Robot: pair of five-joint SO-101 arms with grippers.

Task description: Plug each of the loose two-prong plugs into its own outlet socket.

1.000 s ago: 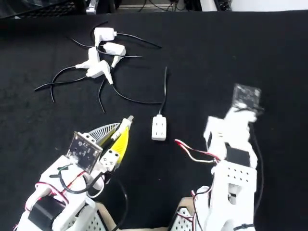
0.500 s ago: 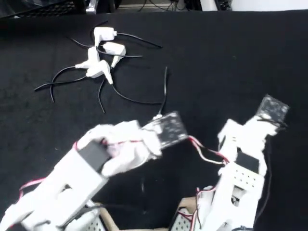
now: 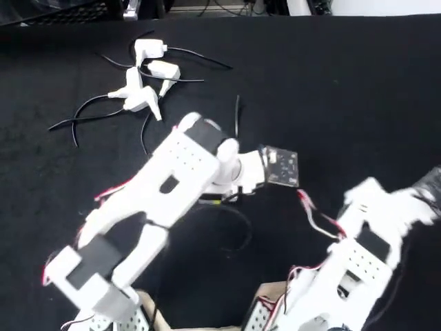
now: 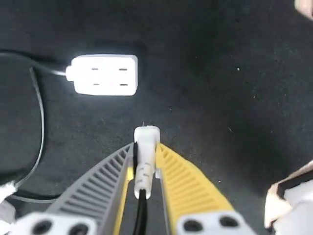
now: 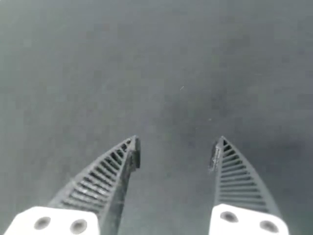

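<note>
1. The left pincer (image 4: pixel 146 147) was closed on a white two-prong plug (image 4: pixel 146 159), one grey finger and one yellow finger pressing its two sides.
2. The plug's nose stuck out just past the fingertips, and its black cord (image 4: pixel 141 210) ran back between the fingers toward the wrist.
3. The prongs were too small to make out clearly.
4. Ahead of the held plug lay the white outlet socket block (image 4: pixel 103 74), flat on the black table (image 4: pixel 234 73), with two pairs of slots facing up.
5. Plug and socket block were apart, with bare table between them, and the plug's nose pointed roughly toward the block's near long side.
6. A black lead (image 4: pixel 40 110) left one short end of the socket block and curved away over the table.
7. In the high view the left arm (image 3: pixel 172 186) stretched from the near left corner to the table's middle, and its camera board (image 3: pixel 279 167) sat at its far end.
8. At the table's far left lay the loose plugs (image 3: pixel 141 102), four white bodies close together, with their thin black cords (image 3: pixel 83 114) tangled and fanning outward.
9. They lay well apart from the left arm's far end.
10. The right arm (image 3: pixel 365 255) stood at the near right of the table, angled toward the right edge.
11. The right pincer (image 5: pixel 175 152) was spread wide with nothing between its two grey fingers, over bare black table.
</note>
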